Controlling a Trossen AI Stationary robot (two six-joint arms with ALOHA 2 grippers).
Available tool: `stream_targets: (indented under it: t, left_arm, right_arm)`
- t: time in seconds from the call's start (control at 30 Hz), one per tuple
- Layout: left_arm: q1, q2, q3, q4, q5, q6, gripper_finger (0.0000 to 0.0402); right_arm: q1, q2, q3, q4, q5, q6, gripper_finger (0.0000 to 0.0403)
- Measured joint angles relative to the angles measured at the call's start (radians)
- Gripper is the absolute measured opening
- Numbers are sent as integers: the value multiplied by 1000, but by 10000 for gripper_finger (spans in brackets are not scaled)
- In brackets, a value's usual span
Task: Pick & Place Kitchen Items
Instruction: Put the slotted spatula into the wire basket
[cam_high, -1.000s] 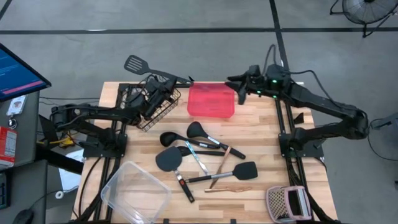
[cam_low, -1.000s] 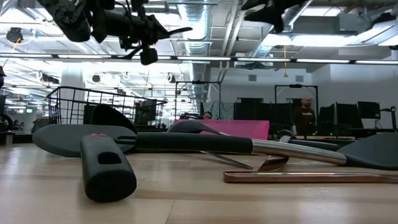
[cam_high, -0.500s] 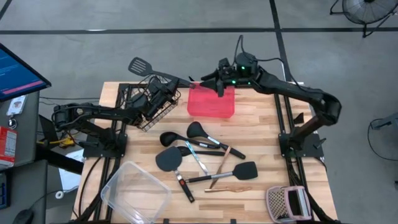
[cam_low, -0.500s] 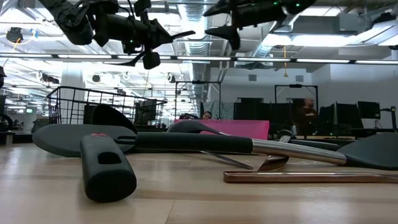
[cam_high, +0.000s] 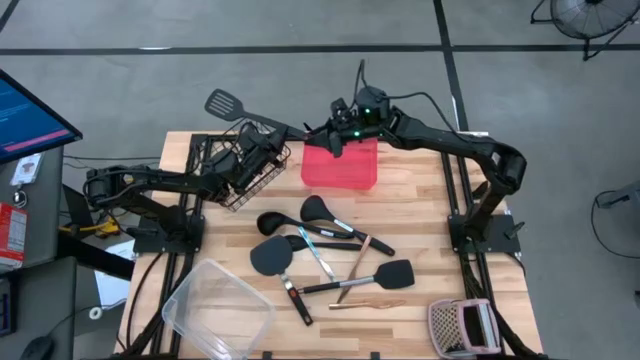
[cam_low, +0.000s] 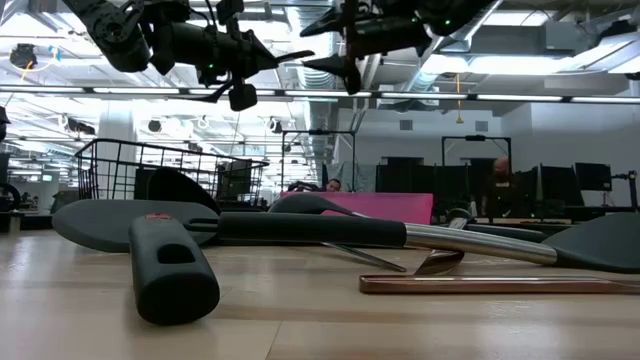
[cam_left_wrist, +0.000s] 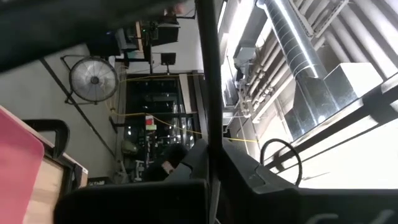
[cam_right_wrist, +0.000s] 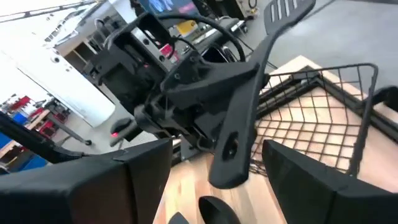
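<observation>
Since the earlier frame the right arm has swung from the far right corner of the wooden surface (cam_high: 420, 215) across the red tray (cam_high: 341, 163), and the right gripper (cam_high: 322, 134) now hangs in the air at the tip of a black slotted turner's handle. Its jaws are spread wide, one finger (cam_right_wrist: 140, 180) on each side of the handle end, not yet clamped on it.

The left gripper (cam_high: 262, 143) has not shifted. It is shut on the slotted turner (cam_high: 240, 110), gripping mid-handle above the black wire basket (cam_high: 248, 168), with the slotted blade pointing past the surface's far edge (the tool is held roughly level, well above the surface).

The other kitchen items lie loose in the middle of the surface: a black ladle (cam_high: 316, 209), a black spoon (cam_high: 270, 220), a round black turner (cam_high: 271, 257), a black spatula (cam_high: 394, 273), a slim silver piece (cam_high: 318, 255) and a copper stick (cam_high: 367, 303), several overlapping.

A clear tub (cam_high: 218, 308) sits at the near left corner, and a pinkish mesh item (cam_high: 462, 325) at the near right.
</observation>
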Motion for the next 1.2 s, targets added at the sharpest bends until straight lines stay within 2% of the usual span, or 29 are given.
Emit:
stream_targets:
  t: [0.83, 0.97, 1.2]
  left_arm:
    - [0, 0, 0, 11, -3, 82, 1]
    - [0, 0, 0, 16, -2, 81, 1]
    - [0, 0, 0, 25, 5, 80, 1]
  right_arm:
    - [4, 33, 17, 30, -29, 82, 242]
    - [4, 33, 17, 25, -30, 82, 199]
    - [3, 33, 17, 21, -45, 61, 81]
